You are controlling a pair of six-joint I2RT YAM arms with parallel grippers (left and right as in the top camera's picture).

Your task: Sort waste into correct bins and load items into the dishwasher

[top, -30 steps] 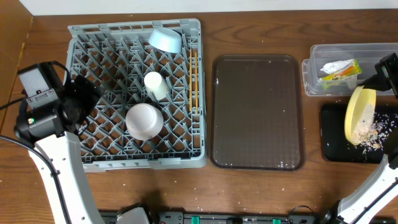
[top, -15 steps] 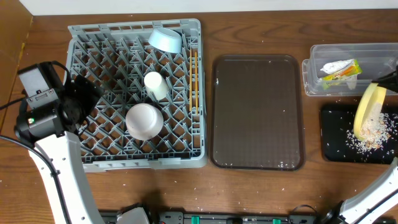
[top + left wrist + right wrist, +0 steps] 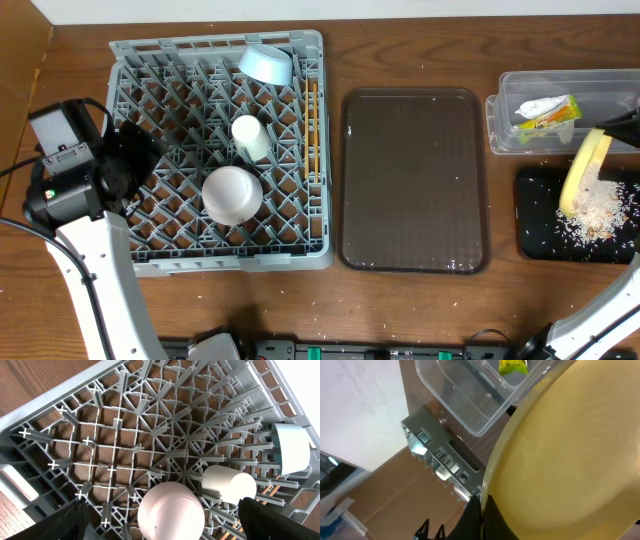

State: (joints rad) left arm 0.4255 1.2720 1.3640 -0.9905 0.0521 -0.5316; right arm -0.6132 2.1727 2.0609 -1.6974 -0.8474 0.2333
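Observation:
The pale yellow plate (image 3: pixel 582 172) stands tipped on edge over the black tray (image 3: pixel 540 235), and my right gripper (image 3: pixel 610 133) is shut on its upper rim. In the right wrist view the plate (image 3: pixel 570 460) fills the right half of the frame, with the right gripper (image 3: pixel 481 519) pinching its edge. Pale crumbs (image 3: pixel 597 215) lie piled on the black tray. The clear tub (image 3: pixel 600 82) holds the yellow-green wrapper (image 3: pixel 550 113) and a white paper wad (image 3: pixel 533 105). The grey rack (image 3: pixel 160 262) holds the blue bowl (image 3: pixel 265 63), cream cup (image 3: pixel 250 137), pinkish bowl (image 3: pixel 232 193) and chopsticks (image 3: pixel 312 125). My left gripper (image 3: pixel 167 520) hangs open above the pinkish bowl (image 3: pixel 170 512).
A dark brown serving tray (image 3: pixel 414 180) lies between the rack and the two bins. Stray crumbs dot the wood near the table's front edge. The left arm (image 3: pixel 75 175) stands at the rack's left side.
The plate has tipped steeper, from showing its face to nearly edge-on. The crumbs have slid off it onto the black tray. The left arm has not moved.

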